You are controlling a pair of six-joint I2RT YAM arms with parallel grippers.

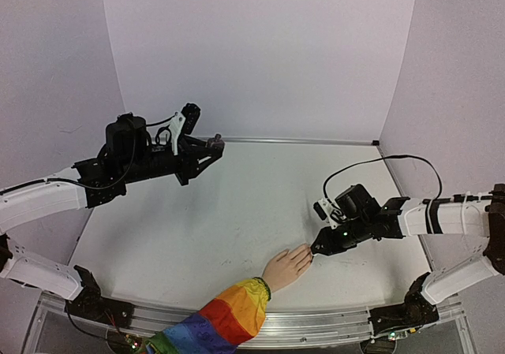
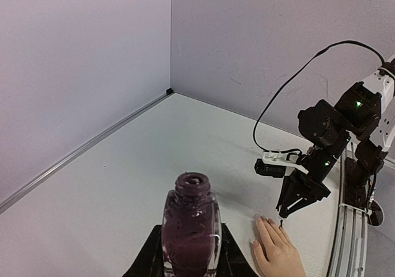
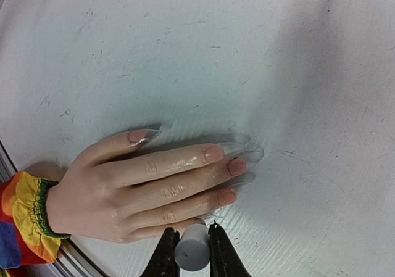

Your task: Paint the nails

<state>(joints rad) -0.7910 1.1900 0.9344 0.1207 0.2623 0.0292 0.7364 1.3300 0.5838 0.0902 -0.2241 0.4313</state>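
At six o'clock in its own wrist view, the right gripper (image 3: 191, 237) was pinching a pale brush cap (image 3: 192, 252) between pressed-in fingers, just beside the little-finger edge of the mannequin hand (image 3: 123, 190). That hand lay palm down on the table (image 1: 221, 212), toward five o'clock of the overhead view, with its fingers pointing to about two o'clock and its rainbow sleeve (image 1: 229, 314) trailing off to seven. From the left wrist view a thin brush tip hung just above the fingertips; whether it touched could not be told.

The nails (image 3: 237, 165) that showed, on the thumb and three fingers, looked skin-toned with clear tips and no dark polish. The little finger's nail was hidden near the cap.

Well apart, toward ten o'clock, the left gripper (image 2: 191, 255) was clamped on the uncapped bottle (image 2: 191, 221) of dark polish, held upright above the table.

Judged from this, the preparation was done: bottle opened, brush drawn and brought to the hand. The painting itself seemed barely begun, with nearly every nail left to coat.
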